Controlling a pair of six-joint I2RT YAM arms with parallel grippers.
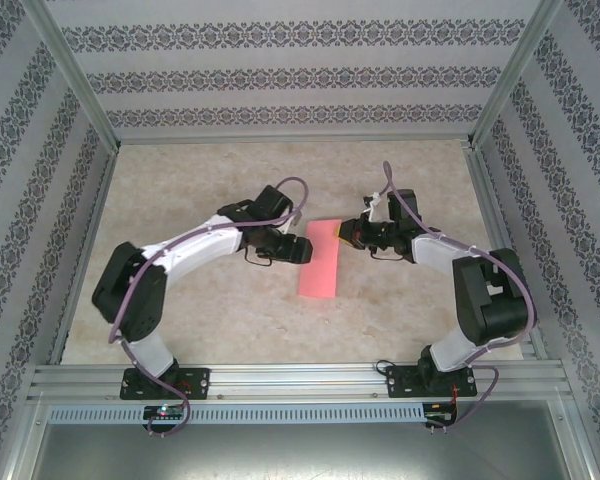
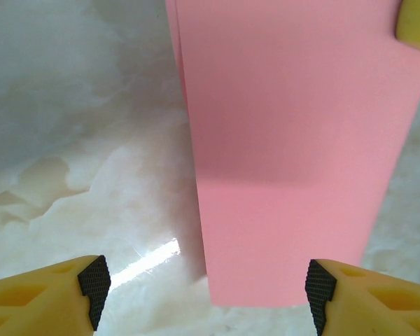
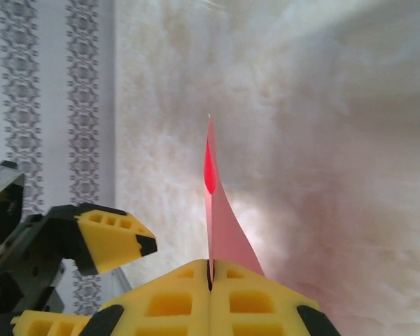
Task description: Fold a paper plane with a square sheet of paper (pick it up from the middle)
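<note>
On the left half of the bench (image 1: pixel 180 330) the left arm (image 1: pixel 185 252) reaches from the near edge in toward the middle. Its left pincer (image 1: pixel 285 248) stands just beside the left long edge of the square sheet of paper (image 1: pixel 320 258). In the left wrist view the left pincer (image 2: pixel 206 290) is spread wide. Its yellow fingers (image 2: pixel 91 287), tipped with black pads, stand far apart, with nothing gripped between them. The end of the paper (image 2: pixel 294 140) nearest the camera lies in the gap, toward the right finger, held up above the pale marbled surface. Whether the pads touch the paper cannot be told.

The sheet is doubled over into a long narrow strip, and a second layer peeks out along its left edge. It is held up over about the middle of the bench, well away from every edge. It runs from far to near with a slight slant, the far end leaning right.

At the far right corner of the strip the right pincer (image 1: pixel 352 232) is closed on the paper. In the right wrist view the jaws of the right pincer (image 3: pixel 210 280) are pressed together with the pink sheet (image 3: pixel 224 231) nipped in the seam. Seen edge-on, the sheet runs away from the jaws, its two layers bowing slightly apart near the far end. One finger (image 3: pixel 115 238) of the left pincer shows to the left of it. The right arm (image 1: pixel 450 262) runs back to its base at the near edge on the right.
</note>
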